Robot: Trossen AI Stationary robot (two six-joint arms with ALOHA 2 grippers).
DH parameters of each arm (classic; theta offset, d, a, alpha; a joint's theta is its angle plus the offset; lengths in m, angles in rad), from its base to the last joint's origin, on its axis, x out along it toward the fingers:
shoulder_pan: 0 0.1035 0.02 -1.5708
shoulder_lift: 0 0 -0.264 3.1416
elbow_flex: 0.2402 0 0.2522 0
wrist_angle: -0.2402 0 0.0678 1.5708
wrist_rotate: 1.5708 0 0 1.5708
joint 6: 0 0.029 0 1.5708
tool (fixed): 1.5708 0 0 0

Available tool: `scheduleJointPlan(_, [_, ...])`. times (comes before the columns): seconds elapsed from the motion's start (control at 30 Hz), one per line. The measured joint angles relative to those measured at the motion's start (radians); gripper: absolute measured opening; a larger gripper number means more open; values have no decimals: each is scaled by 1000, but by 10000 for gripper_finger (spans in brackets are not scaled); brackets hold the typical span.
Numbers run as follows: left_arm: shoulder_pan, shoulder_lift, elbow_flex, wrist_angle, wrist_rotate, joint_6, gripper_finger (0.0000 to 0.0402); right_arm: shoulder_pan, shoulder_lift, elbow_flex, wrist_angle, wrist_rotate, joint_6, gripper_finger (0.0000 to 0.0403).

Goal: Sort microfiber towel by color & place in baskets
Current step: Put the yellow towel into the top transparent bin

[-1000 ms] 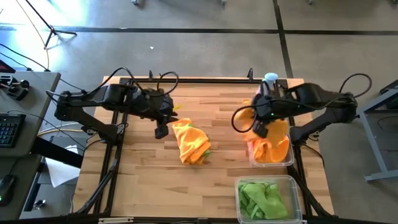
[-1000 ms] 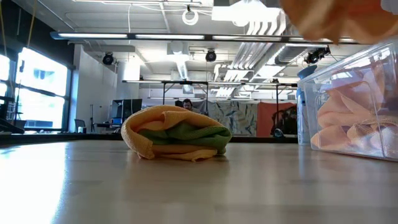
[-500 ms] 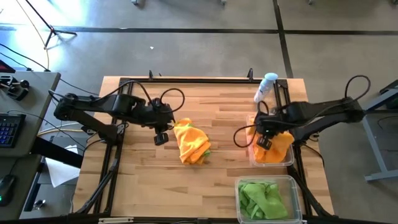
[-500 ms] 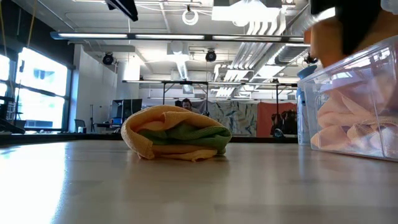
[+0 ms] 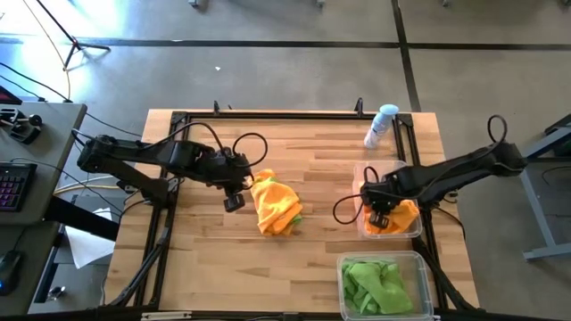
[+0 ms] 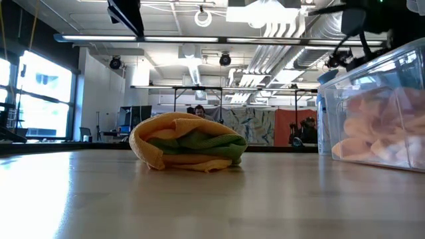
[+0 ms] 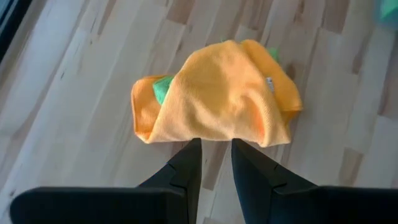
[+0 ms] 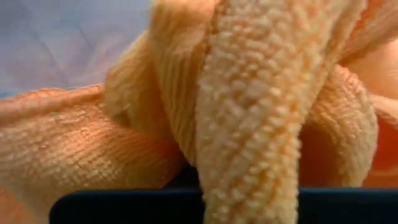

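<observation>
A pile of microfiber towels (image 5: 275, 207), orange wrapped around a green one (image 7: 163, 90), lies on the wooden table. My left gripper (image 5: 234, 202) hovers just left of and above it, open, its fingers (image 7: 186, 163) framing the pile's near edge with nothing between them. My right gripper (image 5: 378, 220) is down inside the clear basket (image 5: 361, 234) of orange towels, shut on an orange towel (image 8: 261, 112). A second basket (image 5: 343, 263) nearer the front edge holds green towels (image 5: 379, 285). My right gripper comes from above, pointing down into the basket. A bunched fold of the orange towel (image 8: 249, 162) rises right in front of its wrist camera. The cloth hides the fingers, so which part they pinch cannot be told. The towel rests among the other orange towels in the basket.
A white-and-blue spray bottle (image 5: 381, 125) stands at the far right of the table, behind the orange basket (image 6: 372, 106). Bare wood stretches left of and in front of the pile. A black frame runs along the table's edges.
My right gripper has dropped down with the orange towel, from hanging above the basket into it; the towel now lies bunched inside. My left gripper has sunk toward the pile and tipped further downward, its fingers staying apart.
</observation>
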Motion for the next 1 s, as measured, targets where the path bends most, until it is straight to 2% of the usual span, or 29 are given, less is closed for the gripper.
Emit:
scheduleJointPlan(0.23, [0,0,0,27,4,-16,76,0,-2,-102,132,-11,70,12])
scheduleJointPlan(0.4, [0,0,0,55,4,-24,76,0,-2,-64,114,-41,99,57])
scheduleJointPlan(0.77, [1,0,0,77,4,-57,76,0,-66,152,-144,-43,146,196])
scheduleJointPlan(0.9, [0,0,0,77,4,-76,76,0,-96,259,-269,-39,170,223])
scheduleJointPlan(1.0, [0,0,0,77,4,-92,76,0,-112,338,-366,9,195,230])
